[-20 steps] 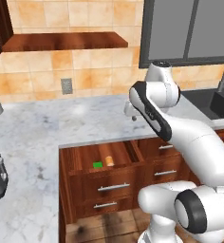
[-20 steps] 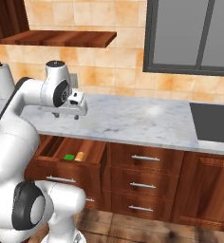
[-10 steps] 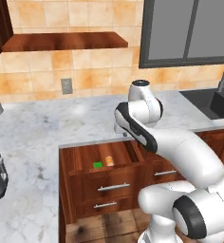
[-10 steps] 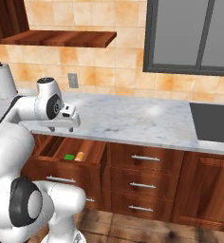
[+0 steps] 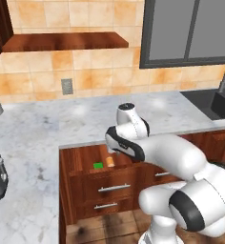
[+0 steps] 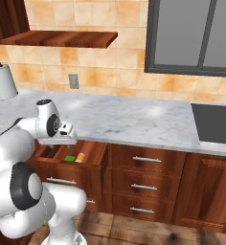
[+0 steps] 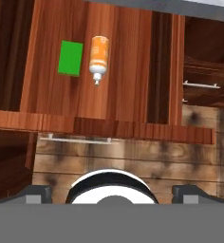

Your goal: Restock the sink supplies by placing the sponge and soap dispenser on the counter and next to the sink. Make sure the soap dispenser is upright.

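Marble bench [image 5: 33, 138] beside the dark sink [image 5: 214, 102] awaits its supplies: nothing has yet been restocked, and both items lie in the open drawer [image 5: 86, 164] below the worktop, well apart from the basin. The robot's hand [image 6: 69, 139] hangs over that drawer, its fingertips [image 7: 38, 192] spread wide and holding nothing. In the hand view, the soap dispenser [image 7: 98, 53] rests on its side on the drawer floor, pump end pointing toward the drawer front, just beside the flat green sponge [image 7: 70, 58], with a narrow gap between them. By this evidence the whole job remains: each item must be lifted out, carried to the bench next to the sink, and the dispenser stood upright.
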You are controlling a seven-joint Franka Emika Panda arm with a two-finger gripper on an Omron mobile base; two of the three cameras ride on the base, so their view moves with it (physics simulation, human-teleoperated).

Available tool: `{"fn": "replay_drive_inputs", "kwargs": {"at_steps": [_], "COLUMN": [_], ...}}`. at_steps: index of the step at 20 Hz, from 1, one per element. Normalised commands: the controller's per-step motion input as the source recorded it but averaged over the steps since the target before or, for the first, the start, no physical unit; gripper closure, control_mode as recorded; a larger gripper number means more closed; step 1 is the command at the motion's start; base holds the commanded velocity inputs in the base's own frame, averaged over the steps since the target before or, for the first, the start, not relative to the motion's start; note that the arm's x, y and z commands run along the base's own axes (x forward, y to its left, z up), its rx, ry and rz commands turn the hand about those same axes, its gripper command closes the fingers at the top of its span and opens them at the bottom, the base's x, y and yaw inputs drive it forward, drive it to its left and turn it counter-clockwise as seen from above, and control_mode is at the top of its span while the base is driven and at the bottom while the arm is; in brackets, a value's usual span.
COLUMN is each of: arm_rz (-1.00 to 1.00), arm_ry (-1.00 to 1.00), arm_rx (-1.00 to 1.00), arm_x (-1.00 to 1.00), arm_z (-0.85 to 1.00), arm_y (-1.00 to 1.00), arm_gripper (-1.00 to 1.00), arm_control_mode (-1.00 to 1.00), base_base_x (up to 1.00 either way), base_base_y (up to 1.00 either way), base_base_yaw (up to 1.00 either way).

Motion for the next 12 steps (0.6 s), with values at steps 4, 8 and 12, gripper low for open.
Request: {"fn": "replay_drive_inputs", "kwargs": {"at_steps": [4, 8, 12], "arm_rz": [0.01, 0.00, 0.00], "arm_ry": [0.05, 0.13, 0.15], "arm_rx": [0.02, 0.01, 0.02], "arm_x": [0.42, 0.48, 0.47], "arm_z": [-0.39, -0.47, -0.39], "arm_y": [0.00, 0.00, 0.00], "arm_gripper": [-1.00, -1.00, -1.00], "arm_control_mode": [-1.00, -1.00, -1.00], "base_base_x": [0.00, 0.00, 0.00], "base_base_y": [0.00, 0.00, 0.00], "base_base_yaw": [0.00, 0.00, 0.00]}}
